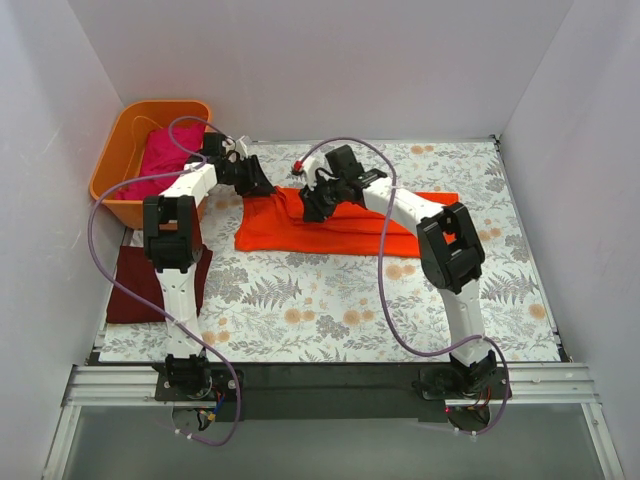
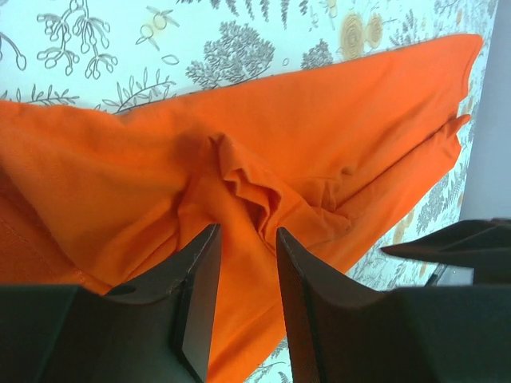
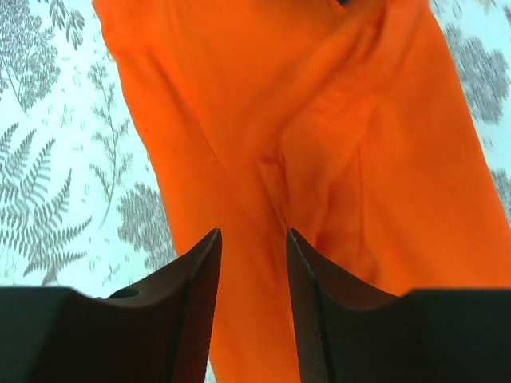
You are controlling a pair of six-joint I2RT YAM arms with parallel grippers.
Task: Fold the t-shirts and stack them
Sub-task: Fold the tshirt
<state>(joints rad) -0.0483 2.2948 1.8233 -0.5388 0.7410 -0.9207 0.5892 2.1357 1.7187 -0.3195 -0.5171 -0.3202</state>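
The orange-red t-shirt [image 1: 340,232] lies as a long folded band across the far middle of the table [image 1: 330,300], its near edge running fairly straight and its right end reaching toward the right wall. Its left end is ruffled into creases where the left gripper [image 2: 247,235] hangs over it, fingers parted by a narrow gap with nothing pinched between them. The right gripper [image 3: 254,235] hangs over the middle of the band, jaws likewise apart, cloth showing below the gap. The maroon t-shirt [image 1: 130,285] lies flat at the table's left edge, partly under the left arm. The magenta-pink t-shirt [image 1: 160,155] sits in the orange tub [image 1: 105,178] at the far left corner. A broad strip of fern-printed table shows between the orange-red shirt's near edge and the arm bases, and more to its right.
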